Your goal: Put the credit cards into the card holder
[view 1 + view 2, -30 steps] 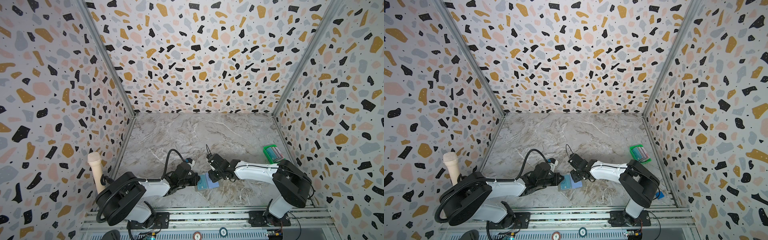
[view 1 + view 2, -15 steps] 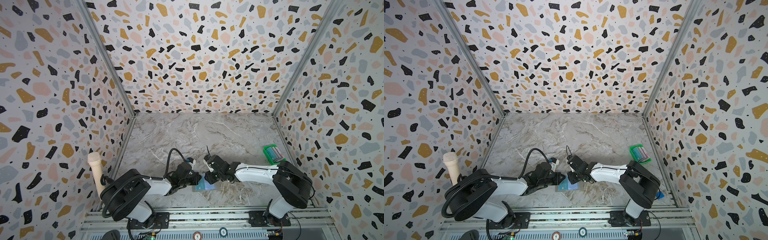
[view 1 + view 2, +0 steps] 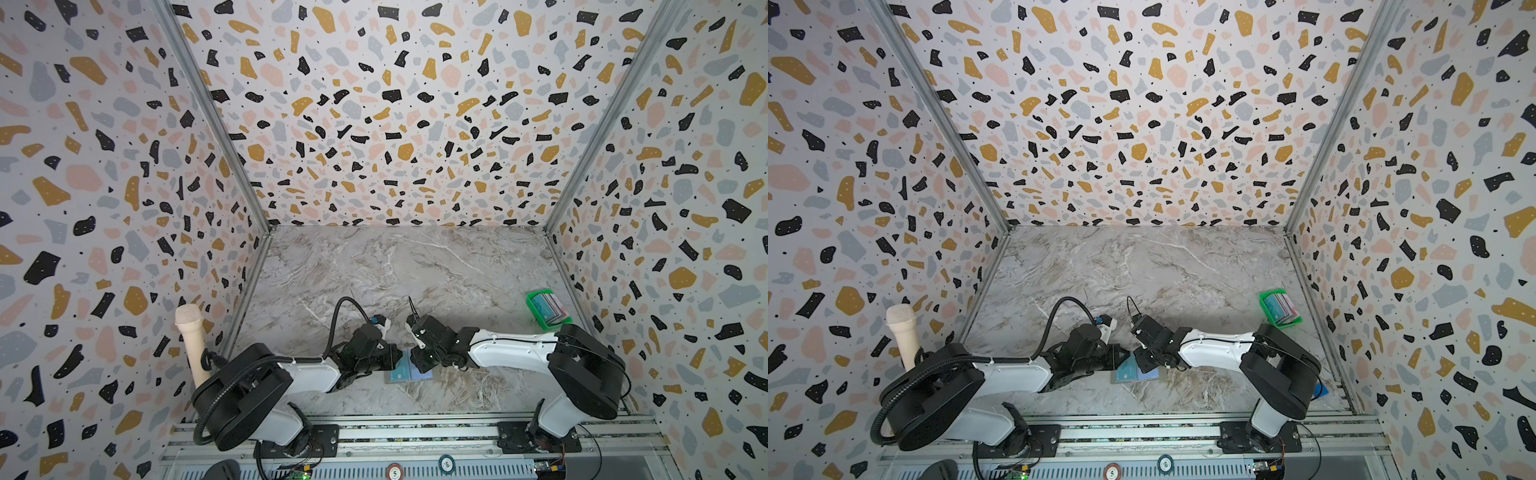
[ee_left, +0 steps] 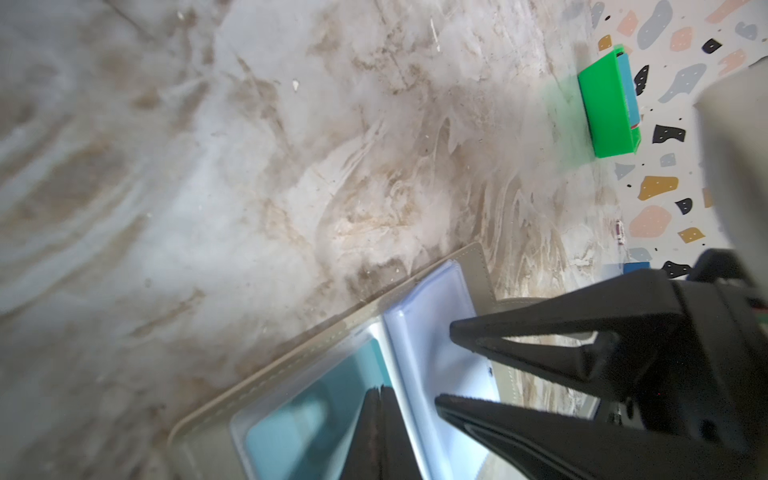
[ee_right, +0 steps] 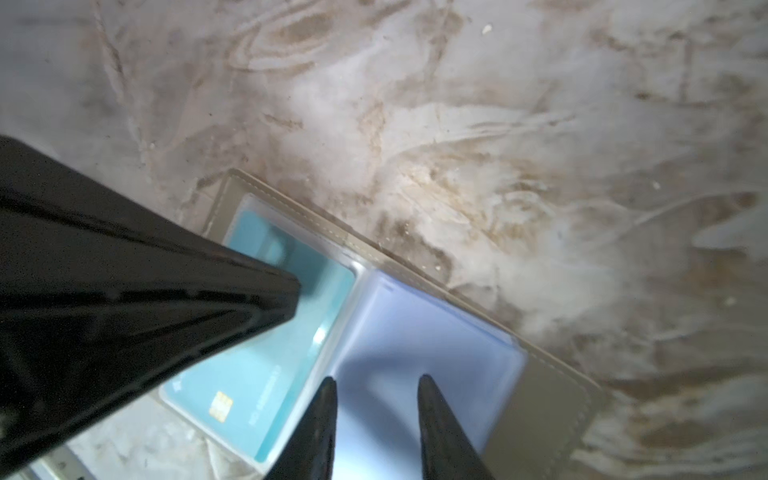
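The card holder [image 3: 409, 371] is laid open on the table [image 3: 415, 270], near its front. The left gripper [image 4: 380, 392] is shut over the teal card [image 5: 270, 374]. The right gripper [image 5: 376, 386] is narrowly parted and empty over the blue card [image 5: 415, 332]. Pocketed cards could be dragged out if the tips are slid.

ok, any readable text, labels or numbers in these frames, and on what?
"5": on the round disc on the front rail.
Teal card in the card holder: print beside its chip, too blurred to read.
Cards in the green tray: print too small to read.
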### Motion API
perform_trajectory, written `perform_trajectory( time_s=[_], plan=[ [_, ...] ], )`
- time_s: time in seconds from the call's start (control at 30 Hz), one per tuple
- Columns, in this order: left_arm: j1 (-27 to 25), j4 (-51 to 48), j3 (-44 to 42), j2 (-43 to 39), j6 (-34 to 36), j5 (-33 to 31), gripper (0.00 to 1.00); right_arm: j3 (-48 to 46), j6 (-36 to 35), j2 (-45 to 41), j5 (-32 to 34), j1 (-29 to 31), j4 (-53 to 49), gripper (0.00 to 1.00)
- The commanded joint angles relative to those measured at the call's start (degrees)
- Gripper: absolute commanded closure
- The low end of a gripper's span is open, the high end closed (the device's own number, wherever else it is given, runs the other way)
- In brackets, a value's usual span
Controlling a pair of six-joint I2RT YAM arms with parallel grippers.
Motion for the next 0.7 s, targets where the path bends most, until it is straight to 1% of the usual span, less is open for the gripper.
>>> perform_trajectory(
  time_s=[0.0, 0.17, 0.33, 0.4, 0.5, 0.67],
  plan=[
    [-0.1, -3.4, 0.2, -2.9, 0.2, -1.4, 1.00, 3.3, -1.8, -1.8, 4.7, 0.0, -5.3, 0.64],
    [0.0, -6.6, -0.4, -4.7, 0.9, -3.4, 1.00, 4.1, -2.5, 2.4, 6.2, 0.1, -6.6, 0.62],
    [0.0, -6.3, -2.2, -4.2, 1.0, -3.7, 1.00, 3.8, -2.4, 5.5, 8.0, 1.5, -6.6, 0.61],
    [0.0, -5.7, -2.6, -3.4, 1.0, -3.3, 1.00, 3.7, -2.2, 7.2, 9.3, 1.9, -7.2, 0.64],
    [0.0, -5.0, -2.7, -2.3, 1.2, -3.0, 1.00, 3.1, -1.8, 8.8, 10.2, 2.7, -7.5, 0.76],
    [0.0, -4.4, -2.5, -0.9, 1.4, -2.5, 1.00, 3.0, -1.2, 8.0, 10.7, 3.3, -7.2, 0.91]
  ],
)
